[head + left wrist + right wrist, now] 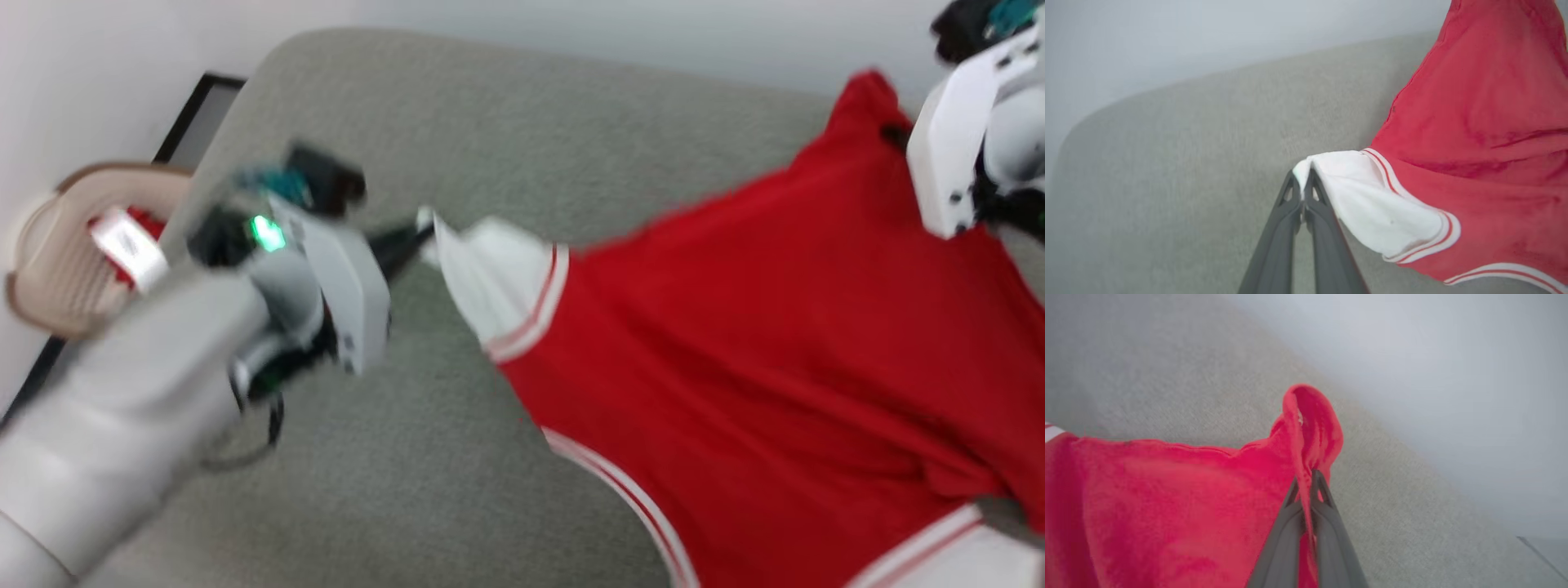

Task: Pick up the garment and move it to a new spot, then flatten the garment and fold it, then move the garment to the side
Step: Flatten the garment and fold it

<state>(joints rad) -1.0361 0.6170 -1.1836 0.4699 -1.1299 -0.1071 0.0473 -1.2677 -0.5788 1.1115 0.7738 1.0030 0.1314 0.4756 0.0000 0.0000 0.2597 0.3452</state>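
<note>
The garment [759, 343] is a red shirt with white sleeves and red-white striped trim, stretched between both arms above a grey cushioned surface [457, 147], its plain red side facing me. My left gripper [420, 229] is shut on the tip of a white sleeve [1372, 196]; in the left wrist view the left gripper [1303, 173] pinches that white cloth. My right gripper [1304, 475] is shut on a bunched red corner of the garment [1167, 498], which loops above its fingertips. In the head view the right wrist housing [955, 155] stands at the garment's upper right corner.
A beige woven basket [73, 253] with red and white cloth inside sits at the far left beside a dark-framed panel [192, 114]. A pale wall [571, 24] runs behind the grey surface. The picture is blurred by motion.
</note>
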